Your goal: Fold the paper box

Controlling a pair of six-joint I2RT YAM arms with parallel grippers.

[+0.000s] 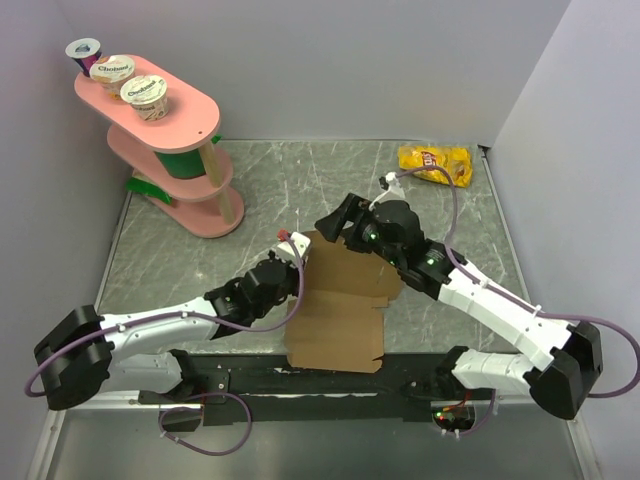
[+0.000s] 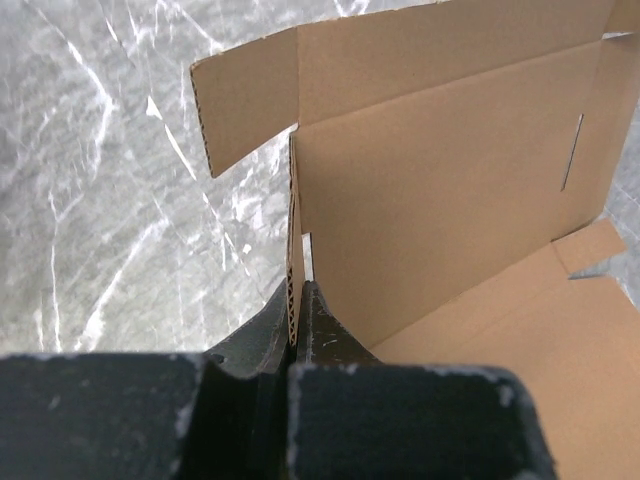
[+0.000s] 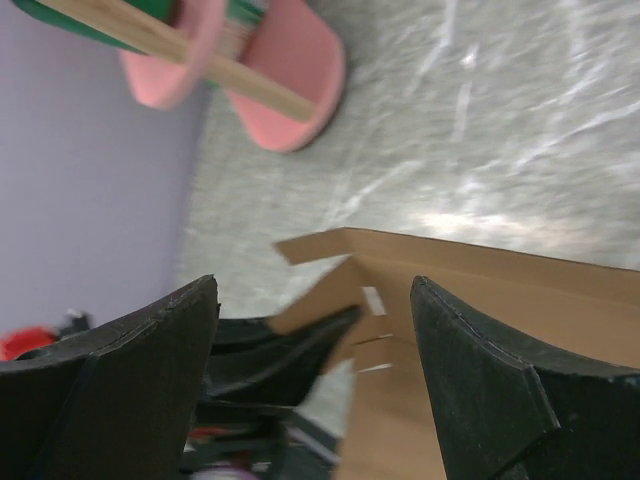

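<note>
From the top view we see the paper box, a brown cardboard sheet with flaps, lying in the lower middle of the picture on the grey marbled table. The left gripper comes in from the lower left and sits at the left edge of the sheet, where one side stands up. The right gripper comes in from the lower right and hangs over the top end of the sheet. In the upper left stands a pink stand with rounded shelves, with three white yogurt cups on its top shelf. A yellow chip bag lies in the upper right, far from the paper box. In the left wrist view, the left gripper is pinched tight on the thin edge of an upright wall of the paper box. The wall fills the middle and right of the picture, a small flap sticks out at the upper left, and the table shows on the left. In the right wrist view, the two black fingers of the right gripper stand wide apart. The paper box lies across the lower right, the pink stand is blurry at the upper left, and the table fills the upper right.
</note>
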